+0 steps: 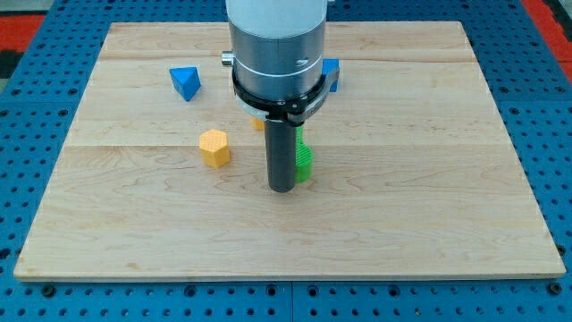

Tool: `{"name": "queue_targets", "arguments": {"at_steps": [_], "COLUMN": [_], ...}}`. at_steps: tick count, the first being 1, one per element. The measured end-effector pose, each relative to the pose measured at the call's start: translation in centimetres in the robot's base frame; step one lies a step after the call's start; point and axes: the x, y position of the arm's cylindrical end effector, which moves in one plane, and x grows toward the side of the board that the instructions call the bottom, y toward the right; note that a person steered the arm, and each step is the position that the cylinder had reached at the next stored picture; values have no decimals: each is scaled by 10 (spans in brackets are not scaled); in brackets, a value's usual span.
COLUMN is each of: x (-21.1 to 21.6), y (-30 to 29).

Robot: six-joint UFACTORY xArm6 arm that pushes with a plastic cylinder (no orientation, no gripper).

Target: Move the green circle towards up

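The green circle (305, 161) lies near the board's middle, mostly hidden behind my dark rod; only its right side shows. My tip (283, 188) rests on the wooden board (402, 206), touching or just at the green circle's lower left edge. A yellow hexagon-like block (214, 148) sits to the tip's left.
A blue triangle-like block (185, 82) lies at the upper left. A blue block (332, 74) peeks out at the right of the arm's grey body. A sliver of an orange block (257, 124) shows under the arm. The board lies on a blue perforated table.
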Motion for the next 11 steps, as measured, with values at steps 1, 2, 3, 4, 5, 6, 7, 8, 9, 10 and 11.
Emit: {"name": "queue_targets", "arguments": {"at_steps": [1, 2, 3, 4, 5, 6, 7, 8, 9, 10, 11], "x": [0, 5, 11, 11, 4, -5, -12, -21, -29, -32, -35], "y": [7, 15, 29, 37, 37, 37, 37, 37, 37, 36, 34]}}
